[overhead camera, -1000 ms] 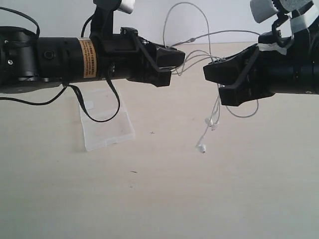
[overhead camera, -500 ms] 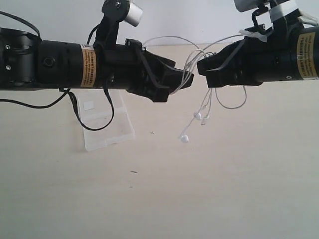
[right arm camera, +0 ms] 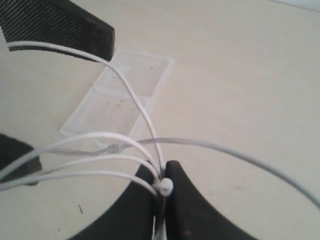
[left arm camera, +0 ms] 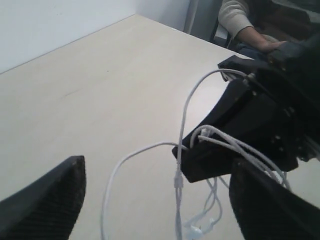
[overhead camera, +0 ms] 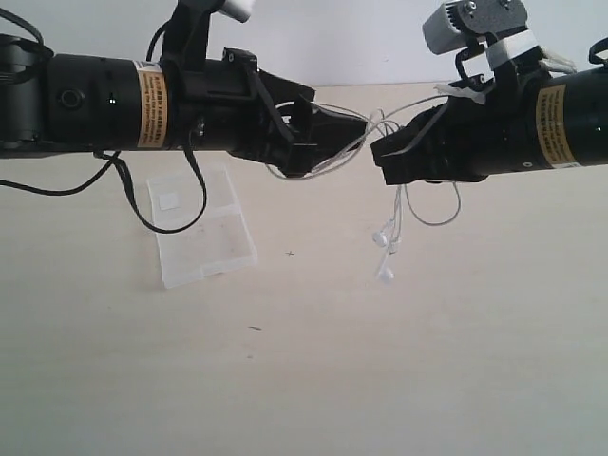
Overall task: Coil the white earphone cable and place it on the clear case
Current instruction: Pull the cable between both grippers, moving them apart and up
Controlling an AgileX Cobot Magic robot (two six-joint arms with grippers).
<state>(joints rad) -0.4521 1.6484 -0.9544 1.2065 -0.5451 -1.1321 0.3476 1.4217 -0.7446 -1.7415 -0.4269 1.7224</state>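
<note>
The white earphone cable (overhead camera: 399, 204) hangs in loose loops between my two grippers above the table. Its two earbuds (overhead camera: 384, 255) dangle below the right gripper. My right gripper (overhead camera: 378, 157) is shut on several gathered cable strands (right arm camera: 125, 150), pinched at its tips (right arm camera: 162, 186). Facing it closely, my left gripper (overhead camera: 337, 128) is open, its fingers (left arm camera: 55, 200) wide apart with strands of cable (left arm camera: 182, 150) hanging loose between them. The clear case (overhead camera: 204, 228) lies open and flat on the table under the left arm, also seen as the clear case (right arm camera: 122, 97) from the right wrist.
A black arm cable (overhead camera: 161, 214) droops from the left arm over the case. A seated person's arm (left arm camera: 245, 20) shows beyond the table's far edge. The light wooden table (overhead camera: 304, 380) stretches toward the front.
My left gripper's jaws have spread open and let go of the cable. The right arm has moved down and come left, closer to the left gripper. The tall cable loop has dropped; the earbuds have swung.
</note>
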